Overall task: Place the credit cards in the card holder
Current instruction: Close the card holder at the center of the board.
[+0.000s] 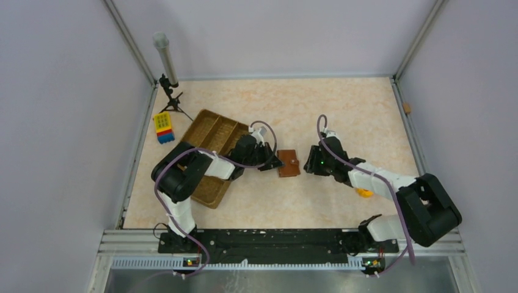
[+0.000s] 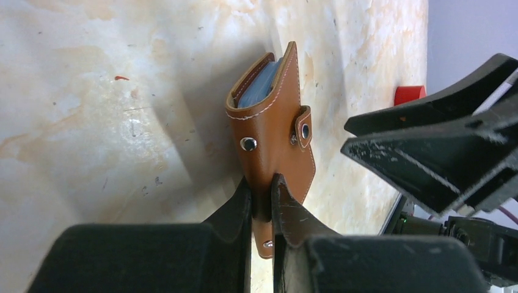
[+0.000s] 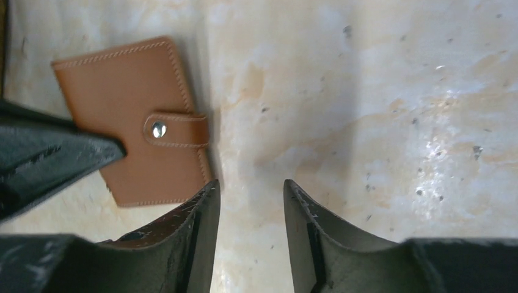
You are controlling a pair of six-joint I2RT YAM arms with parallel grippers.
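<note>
The brown card holder (image 1: 289,163) lies on the table between the two arms, its strap across the front. My left gripper (image 2: 262,183) is shut on the holder's near edge (image 2: 272,128). Bluish-grey plastic sleeves (image 2: 259,85) show inside the holder's far open end. My right gripper (image 3: 250,186) stands open just right of the holder (image 3: 134,122), with only bare table between its fingers. In the top view the right gripper (image 1: 308,163) sits close to the holder's right side and the left gripper (image 1: 273,160) at its left side.
A large brown compartmented tray (image 1: 207,116) lies under the left arm. A yellow-and-blue block (image 1: 163,127) and a small tripod with a tube (image 1: 168,67) stand at the back left. An orange object (image 1: 364,193) lies under the right arm.
</note>
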